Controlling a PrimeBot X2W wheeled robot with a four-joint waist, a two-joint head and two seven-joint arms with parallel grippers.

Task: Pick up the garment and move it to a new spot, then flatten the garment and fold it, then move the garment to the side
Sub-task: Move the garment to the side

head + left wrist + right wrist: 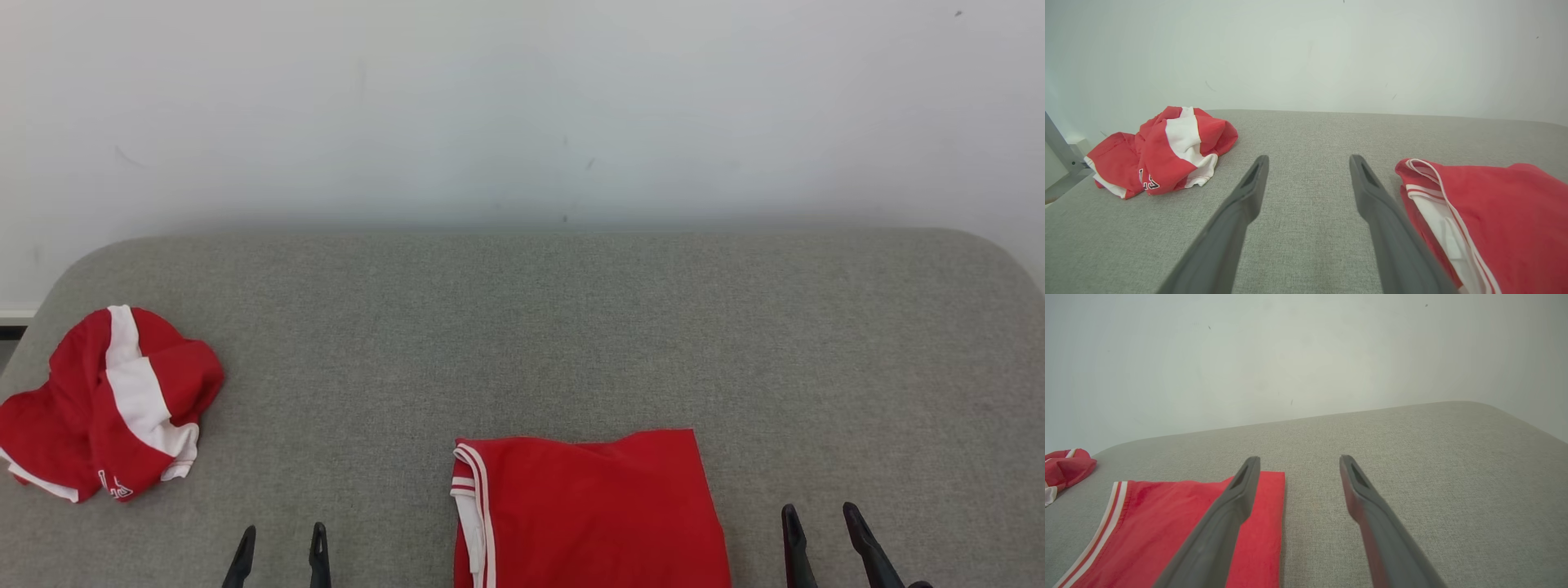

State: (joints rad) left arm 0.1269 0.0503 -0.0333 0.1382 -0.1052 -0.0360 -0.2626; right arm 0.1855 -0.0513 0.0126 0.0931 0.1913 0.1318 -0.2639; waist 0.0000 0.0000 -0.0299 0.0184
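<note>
Far left on the grey padded table (522,327): crumpled red-and-white garment (110,404), well apart, blocking nothing. Then left gripper (282,532), fingers spread, empty. Centre, at the near edge: folded garment (588,510), red, flat, white-striped trim on its left side running near-to-far; near end cut off, long axis unclear. Right gripper (819,513) just beside, spread, empty.

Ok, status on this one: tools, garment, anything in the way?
Left tool, right tool open, empty. Folded red garment flat between them. Crumpled red garment far left, clear of both.
</note>
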